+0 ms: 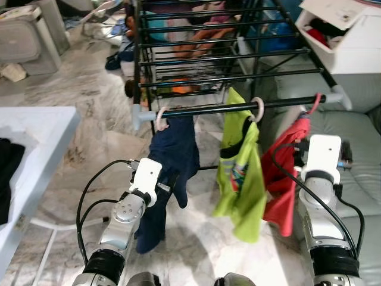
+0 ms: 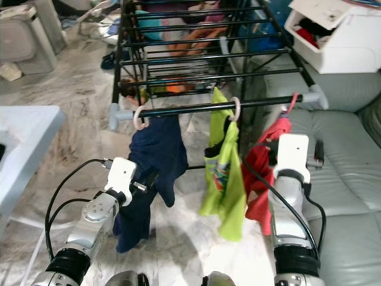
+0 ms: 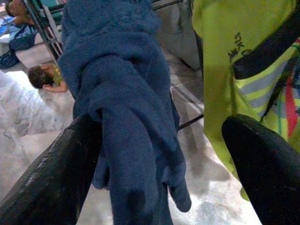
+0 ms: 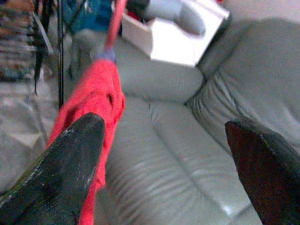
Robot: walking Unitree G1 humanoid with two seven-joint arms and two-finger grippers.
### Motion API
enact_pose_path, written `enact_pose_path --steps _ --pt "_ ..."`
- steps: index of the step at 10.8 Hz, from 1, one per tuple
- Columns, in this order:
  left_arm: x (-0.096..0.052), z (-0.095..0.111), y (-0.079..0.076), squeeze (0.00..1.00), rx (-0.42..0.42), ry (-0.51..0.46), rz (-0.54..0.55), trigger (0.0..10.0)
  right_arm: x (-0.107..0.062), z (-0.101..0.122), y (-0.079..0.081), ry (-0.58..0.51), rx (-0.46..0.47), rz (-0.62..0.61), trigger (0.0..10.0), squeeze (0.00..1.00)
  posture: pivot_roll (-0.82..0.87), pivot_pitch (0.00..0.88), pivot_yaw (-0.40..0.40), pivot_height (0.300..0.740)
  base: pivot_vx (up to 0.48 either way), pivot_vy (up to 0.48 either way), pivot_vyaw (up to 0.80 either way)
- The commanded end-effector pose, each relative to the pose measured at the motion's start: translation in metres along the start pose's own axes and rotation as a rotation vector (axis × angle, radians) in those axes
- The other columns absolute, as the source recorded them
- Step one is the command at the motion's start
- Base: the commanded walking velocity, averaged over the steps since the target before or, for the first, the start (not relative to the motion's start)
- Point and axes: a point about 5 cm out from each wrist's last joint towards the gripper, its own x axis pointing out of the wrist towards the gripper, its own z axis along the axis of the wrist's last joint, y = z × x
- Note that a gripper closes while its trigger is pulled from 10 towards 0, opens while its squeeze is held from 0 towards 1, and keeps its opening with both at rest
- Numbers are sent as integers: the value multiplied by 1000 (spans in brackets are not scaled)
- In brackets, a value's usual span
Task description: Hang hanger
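A black rail at the front of the drying rack carries three garments on hangers: a navy garment at its left end, a lime shirt at the middle, and a red garment on a pink hanger at its right end, next to the grey sofa. The left gripper is spread wide, one finger touching the navy garment, gripping nothing. The right gripper is also wide open, empty, just beside the red garment below the rail.
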Motion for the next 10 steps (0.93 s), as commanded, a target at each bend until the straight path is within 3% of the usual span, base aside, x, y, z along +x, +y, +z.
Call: enact_pose_path --steps 1,3,4,5,7,10 --pt "0 -1 0 0 19 6 -7 10000 3 -2 3 44 19 6 10000 0 -112 0 42 740 0 0 0" --pt "0 -1 -1 0 21 6 -12 10000 10 -13 8 138 9 45 10000 0 -111 0 44 740 0 0 0" --pt "0 -1 -3 0 25 10 -19 10000 24 -20 9 208 -8 105 8471 0 -112 0 46 740 0 0 0" --pt "1 -1 -4 0 29 15 -25 10000 35 -25 7 284 29 156 0 0 -110 0 43 740 0 0 0" --pt "2 -1 -4 0 35 18 -24 10000 53 -18 -1 297 -38 204 0 0 -95 0 31 740 0 0 0" --pt "3 -3 -4 0 40 27 -12 10000 66 -14 -9 347 -82 335 0 0 -84 0 25 740 0 0 0"
